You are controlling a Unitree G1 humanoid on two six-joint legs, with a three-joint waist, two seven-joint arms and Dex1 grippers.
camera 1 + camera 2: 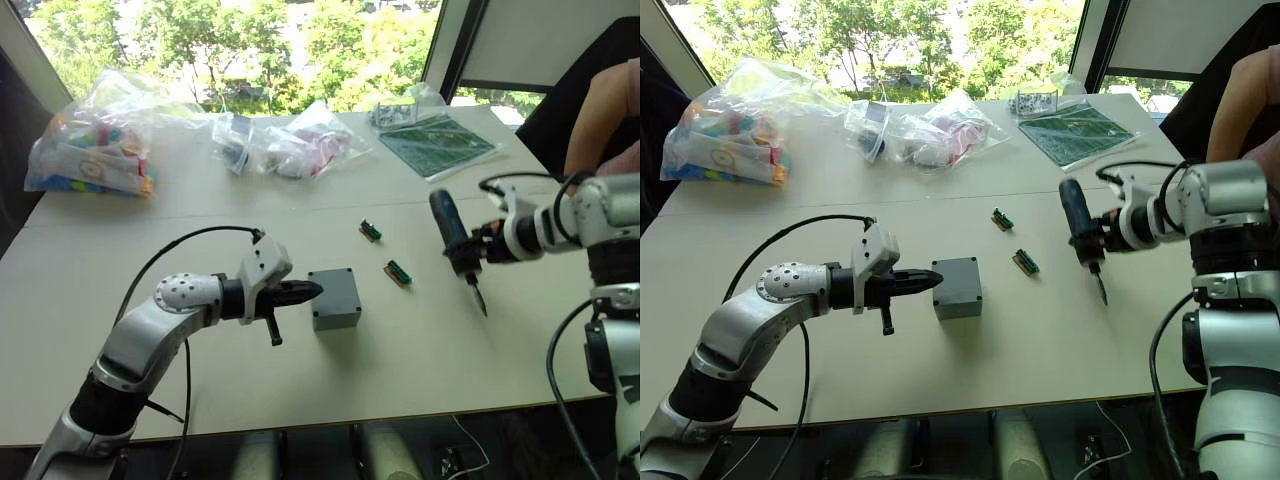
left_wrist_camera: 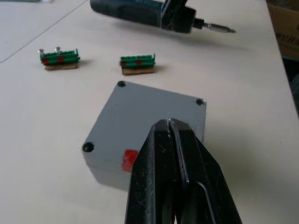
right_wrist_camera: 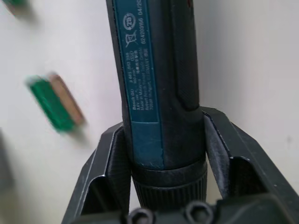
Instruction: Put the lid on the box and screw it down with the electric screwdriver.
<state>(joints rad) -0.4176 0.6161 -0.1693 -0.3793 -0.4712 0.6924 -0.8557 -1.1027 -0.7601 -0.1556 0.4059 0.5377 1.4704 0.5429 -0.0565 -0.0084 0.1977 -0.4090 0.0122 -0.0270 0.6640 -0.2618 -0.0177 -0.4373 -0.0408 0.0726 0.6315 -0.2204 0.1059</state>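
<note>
The grey box (image 1: 334, 298) stands mid-table, and the lid (image 2: 149, 112) sits on top of it with screw holes at its corners. A red spot marks the box wall (image 2: 105, 171) just under the lid. My left gripper (image 1: 312, 290) is shut and empty, its tips at the box's left side, over the lid's edge in the left wrist view. My right gripper (image 1: 470, 255) is shut on the electric screwdriver (image 1: 452, 232). It holds the tool tilted above the table, right of the box, with the metal bit pointing down. Both fingers (image 3: 107, 158) clamp the tool's body.
Two small green terminal blocks (image 1: 371, 230) (image 1: 398, 272) lie between the box and the screwdriver. Plastic bags of parts (image 1: 95, 150) (image 1: 290, 145) and a green circuit board (image 1: 437, 145) sit at the back. A person's arm (image 1: 600, 110) is at the far right.
</note>
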